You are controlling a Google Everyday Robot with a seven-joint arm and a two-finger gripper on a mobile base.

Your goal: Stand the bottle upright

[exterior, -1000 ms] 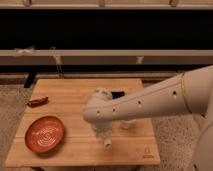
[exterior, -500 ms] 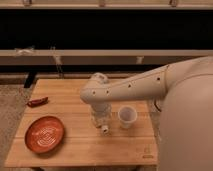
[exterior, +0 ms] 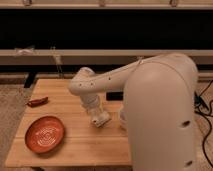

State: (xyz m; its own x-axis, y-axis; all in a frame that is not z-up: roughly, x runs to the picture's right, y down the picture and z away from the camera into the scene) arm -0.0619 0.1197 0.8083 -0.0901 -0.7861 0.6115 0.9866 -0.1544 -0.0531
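Observation:
My gripper (exterior: pixel 98 119) hangs low over the middle of the wooden table (exterior: pixel 75 150), pointing down, at the end of my white arm (exterior: pixel 160 110), which comes in from the right. The cream-white bottle is almost wholly hidden behind my forearm. Only a pale sliver (exterior: pixel 121 116) shows just right of the gripper, so I cannot tell its pose now. The gripper is apart from that sliver, and I see nothing clearly held in it.
A round orange plate (exterior: pixel 46 135) lies at the table's front left. A flat dark-red object (exterior: pixel 37 102) lies at the left edge. A small dark object (exterior: pixel 114 95) sits behind the arm. A low shelf and a dark wall stand behind the table.
My forearm has swung closer and now fills the right side. It covers the bottle, which stood upright in plain view to the right of the gripper. The gripper sank slightly.

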